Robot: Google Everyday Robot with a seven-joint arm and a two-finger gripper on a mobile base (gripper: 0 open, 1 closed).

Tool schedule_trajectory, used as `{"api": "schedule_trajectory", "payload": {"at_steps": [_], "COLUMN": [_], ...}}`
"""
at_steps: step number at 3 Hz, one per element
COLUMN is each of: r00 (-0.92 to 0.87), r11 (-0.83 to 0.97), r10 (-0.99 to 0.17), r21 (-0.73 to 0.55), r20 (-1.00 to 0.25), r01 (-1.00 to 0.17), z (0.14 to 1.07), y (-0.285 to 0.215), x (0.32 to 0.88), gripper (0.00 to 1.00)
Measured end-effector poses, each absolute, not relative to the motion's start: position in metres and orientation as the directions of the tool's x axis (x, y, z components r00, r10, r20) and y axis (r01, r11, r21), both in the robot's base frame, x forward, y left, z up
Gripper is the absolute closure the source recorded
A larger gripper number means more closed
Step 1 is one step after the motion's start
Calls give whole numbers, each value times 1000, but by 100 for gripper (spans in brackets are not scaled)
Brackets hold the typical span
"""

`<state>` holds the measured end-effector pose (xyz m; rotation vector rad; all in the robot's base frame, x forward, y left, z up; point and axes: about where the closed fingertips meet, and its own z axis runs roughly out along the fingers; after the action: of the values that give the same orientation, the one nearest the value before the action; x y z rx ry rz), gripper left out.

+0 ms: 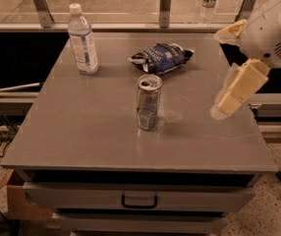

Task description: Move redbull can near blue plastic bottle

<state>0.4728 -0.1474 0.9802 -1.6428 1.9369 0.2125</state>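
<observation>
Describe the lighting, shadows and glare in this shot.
Camera view: dim, warm brownish light throughout. The can has a bright glint on its top; a faint pale patch lies on the table just right of it. The bottle shows soft highlights. The gripper, at the table's right side, is evenly lit, casting no clear shadow.

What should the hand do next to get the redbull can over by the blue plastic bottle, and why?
Probably swing the hand left toward the redbull can. The hand hangs over the right edge of the table, apart from the can, which stands upright mid-table, far from the blue plastic bottle at the back left.
</observation>
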Motion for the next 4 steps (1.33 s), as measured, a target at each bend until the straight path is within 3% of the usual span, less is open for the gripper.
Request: {"api": "schedule_trajectory", "payload": {"at_steps": [2,4], "r00": [59,95], "r11": [155,128], "r10": [-637,-550], "r21": [-203,-196], "r20": [-769,-830], "r01": [-967,-972], "z": [967,961], "y": [-63,-35], "x": [494,498], "gripper": [0,0]}}
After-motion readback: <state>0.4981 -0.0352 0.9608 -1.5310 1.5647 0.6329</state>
